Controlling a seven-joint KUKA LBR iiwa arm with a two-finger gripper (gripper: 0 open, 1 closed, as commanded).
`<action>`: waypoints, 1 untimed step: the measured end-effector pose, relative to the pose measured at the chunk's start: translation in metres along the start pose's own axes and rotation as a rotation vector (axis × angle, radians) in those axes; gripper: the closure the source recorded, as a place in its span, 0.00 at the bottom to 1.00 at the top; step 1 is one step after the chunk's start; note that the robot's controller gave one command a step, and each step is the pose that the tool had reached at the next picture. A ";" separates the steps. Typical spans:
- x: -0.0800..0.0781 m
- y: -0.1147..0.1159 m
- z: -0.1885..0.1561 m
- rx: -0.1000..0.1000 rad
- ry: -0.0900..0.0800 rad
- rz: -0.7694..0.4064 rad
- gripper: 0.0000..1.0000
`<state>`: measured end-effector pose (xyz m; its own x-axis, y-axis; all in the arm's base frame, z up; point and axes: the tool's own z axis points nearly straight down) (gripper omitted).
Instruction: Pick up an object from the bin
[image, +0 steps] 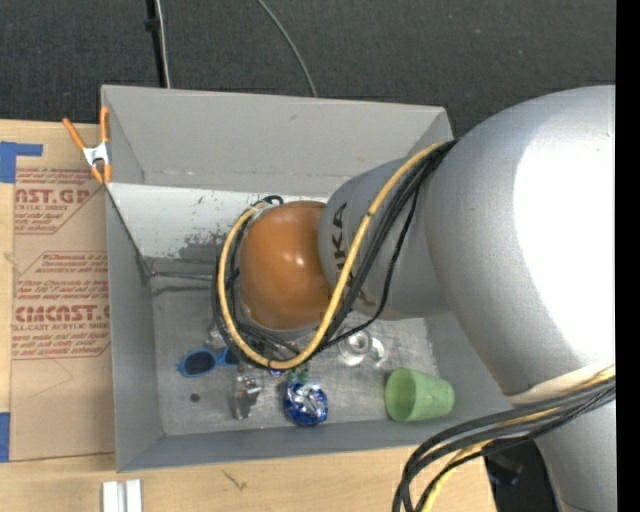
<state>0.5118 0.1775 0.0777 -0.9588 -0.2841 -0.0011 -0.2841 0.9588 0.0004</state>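
Observation:
My gripper (243, 396) pokes out below the arm's orange cover as a grey metal tip, low over the bin floor at the front left. A small blue flat piece (199, 362) lies just to its left. Close on its right rests a blue and white patterned ball (305, 403). A small clear, shiny thing (360, 348) sits further right, partly under the arm. I see nothing held in the gripper.
A light green cup (418, 395) lies on its side at the front right of the bin. The arm with its orange cover and cables hides the middle of the bin. A small dark speck (195, 398) marks the floor at the front left.

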 end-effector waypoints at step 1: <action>0.000 0.000 -0.001 -0.001 0.000 0.001 1.00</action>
<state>0.5122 0.1776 0.0787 -0.9591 -0.2830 -0.0014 -0.2830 0.9591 0.0011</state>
